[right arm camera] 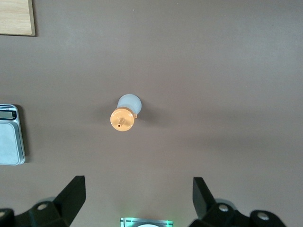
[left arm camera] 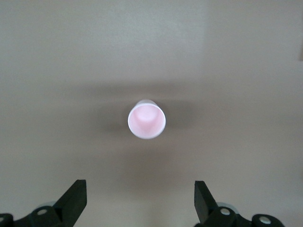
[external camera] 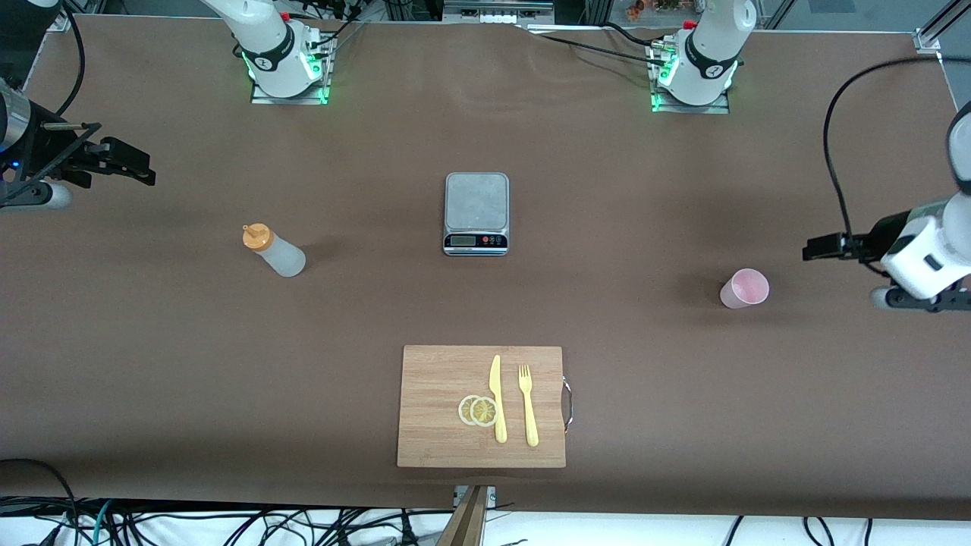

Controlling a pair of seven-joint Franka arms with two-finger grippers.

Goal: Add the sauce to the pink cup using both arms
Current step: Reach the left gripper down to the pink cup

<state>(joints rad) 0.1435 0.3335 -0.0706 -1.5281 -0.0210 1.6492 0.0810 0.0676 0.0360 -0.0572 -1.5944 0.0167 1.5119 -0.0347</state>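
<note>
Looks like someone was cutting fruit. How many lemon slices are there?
2 lemon slices, overlapping on the cutting board, beside the yellow knife. None seem hidden.

it was a robotics lab: two arm bases (external camera: 287, 64) were bolted to a brown-covered counter (external camera: 152, 364), with loose cables (external camera: 227, 523) and aluminium framing around it.

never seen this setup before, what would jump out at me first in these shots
The orange-capped sauce bottle stands alone toward the right arm's end of the table, the pink cup toward the left arm's end. Between them sit a scale and, nearer the front camera, a cutting board with lemon slices, knife and fork. The left gripper and right gripper hang open, holding nothing.
</note>
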